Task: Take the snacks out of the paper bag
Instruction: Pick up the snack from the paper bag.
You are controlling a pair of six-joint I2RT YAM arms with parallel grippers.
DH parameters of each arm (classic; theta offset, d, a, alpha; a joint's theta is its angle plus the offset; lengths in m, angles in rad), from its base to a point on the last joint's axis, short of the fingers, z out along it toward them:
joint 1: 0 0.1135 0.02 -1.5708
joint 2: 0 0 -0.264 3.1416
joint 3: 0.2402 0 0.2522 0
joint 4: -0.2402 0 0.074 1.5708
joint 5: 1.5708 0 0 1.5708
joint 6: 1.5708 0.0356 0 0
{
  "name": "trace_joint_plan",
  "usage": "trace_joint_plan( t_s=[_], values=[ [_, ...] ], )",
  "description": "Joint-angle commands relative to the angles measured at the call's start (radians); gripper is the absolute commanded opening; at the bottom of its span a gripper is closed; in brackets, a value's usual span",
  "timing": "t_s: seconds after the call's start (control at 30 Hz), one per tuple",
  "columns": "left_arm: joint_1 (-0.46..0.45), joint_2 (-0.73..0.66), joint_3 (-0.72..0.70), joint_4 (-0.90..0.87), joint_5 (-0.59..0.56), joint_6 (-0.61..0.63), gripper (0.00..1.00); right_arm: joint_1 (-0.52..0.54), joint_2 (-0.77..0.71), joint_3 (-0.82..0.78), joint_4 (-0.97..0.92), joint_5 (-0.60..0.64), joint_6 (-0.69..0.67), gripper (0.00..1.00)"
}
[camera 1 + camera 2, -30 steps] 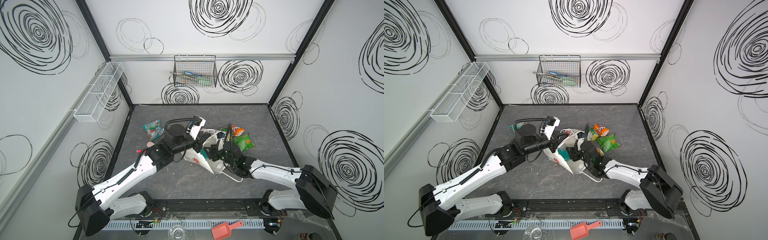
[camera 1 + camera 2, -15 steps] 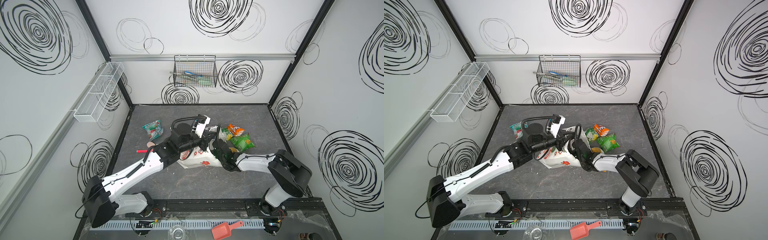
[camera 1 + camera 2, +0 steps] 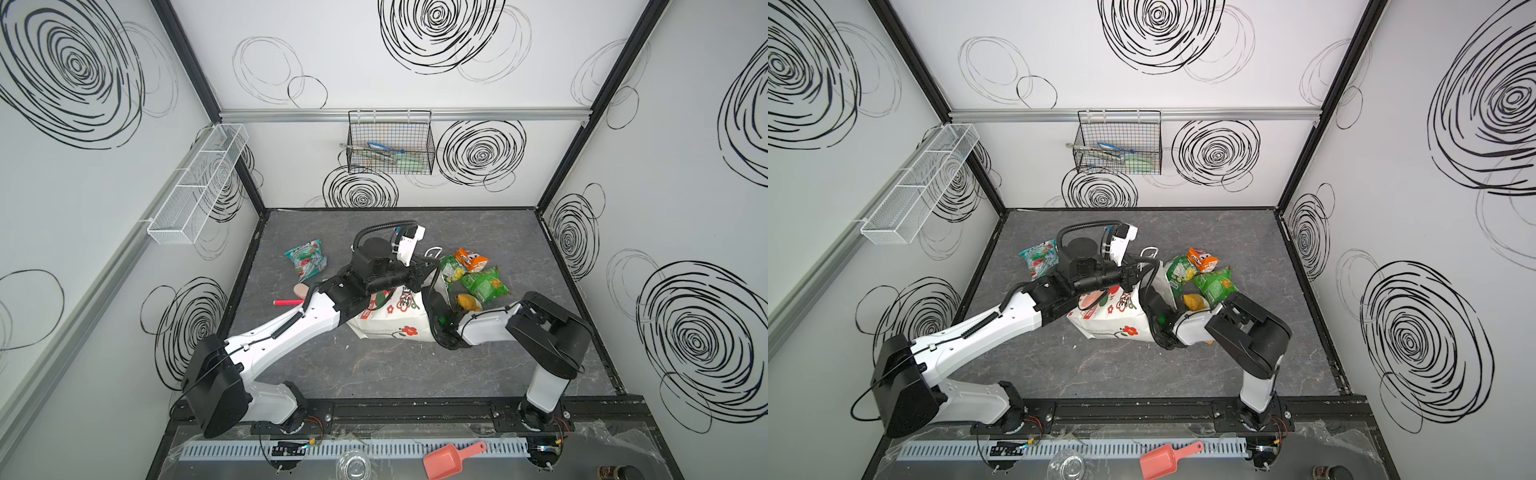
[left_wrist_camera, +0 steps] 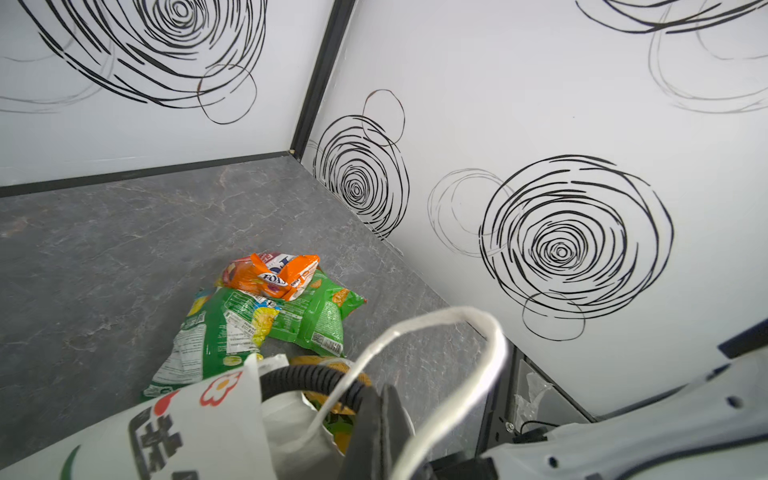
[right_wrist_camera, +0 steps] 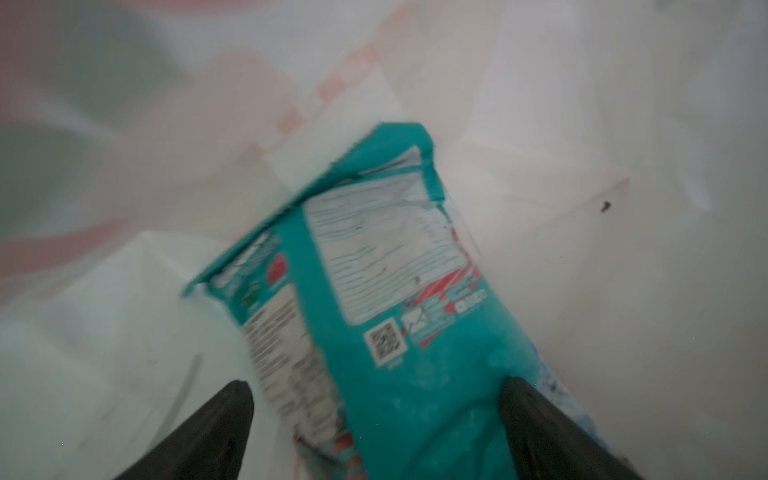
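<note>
A teal-white foil packet (image 5: 374,291) with a printed label lies inside the white paper bag (image 3: 395,320) with red flower prints and cord handles, label side up on the paper; it is the only snack I can see in there, though the right wrist view is blurred. The right gripper (image 5: 374,386) is deep in the mouth, its black fingers (image 5: 224,415) spread wide to either side of the packet's near end, clamped on nothing. To do this well, I judge, it should push on until the crinkled end sits between the pads, close on foil alone and not on the paper beneath, then draw straight back out. The left gripper (image 3: 1133,272) is shut at the bag's mouth, apparently on the rim by a cord handle; it should hold firm. The bag lies on its side in the middle of the grey stone-patterned tabletop (image 3: 415,374). Beside its mouth, toward the right edge, an orange packet (image 3: 469,259), two green packets (image 3: 484,284) and a yellow packet (image 3: 467,301) lie heaped; another teal-white packet (image 3: 305,257) lies near the left edge. A black wire basket (image 3: 390,143) on the back wall holds long utensils
</note>
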Motion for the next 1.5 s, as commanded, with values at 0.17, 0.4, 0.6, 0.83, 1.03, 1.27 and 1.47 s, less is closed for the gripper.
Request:
trace_joint_plan(
  t_s=[0.17, 0.4, 0.6, 0.83, 1.03, 1.27, 1.47],
  values=[
    [-0.016, 0.006, 0.022, 0.204, 0.103, -0.062, 0.0, -0.006, 0.282, 0.212, -0.175, -0.18, 0.035, 0.97],
    [-0.004, -0.009, -0.003, 0.218, 0.11, -0.067, 0.0, -0.015, 0.387, 0.253, -0.171, -0.247, 0.048, 0.89],
    [0.014, -0.029, -0.046, 0.221, 0.103, -0.074, 0.0, -0.034, 0.385, 0.239, -0.161, -0.252, 0.07, 0.41],
    [0.042, -0.064, -0.076, 0.17, 0.083, -0.047, 0.0, -0.049, 0.333, 0.224, -0.189, -0.247, 0.062, 0.03],
    [0.082, -0.106, -0.112, 0.084, 0.04, -0.007, 0.0, -0.079, 0.194, 0.178, -0.227, -0.243, 0.055, 0.0],
    [0.154, -0.138, -0.169, 0.047, 0.063, 0.006, 0.0, -0.114, 0.009, 0.136, -0.279, -0.247, 0.051, 0.0],
    [0.186, -0.145, -0.19, 0.02, 0.063, 0.021, 0.0, -0.153, -0.131, 0.112, -0.322, -0.259, 0.055, 0.0]
  ],
)
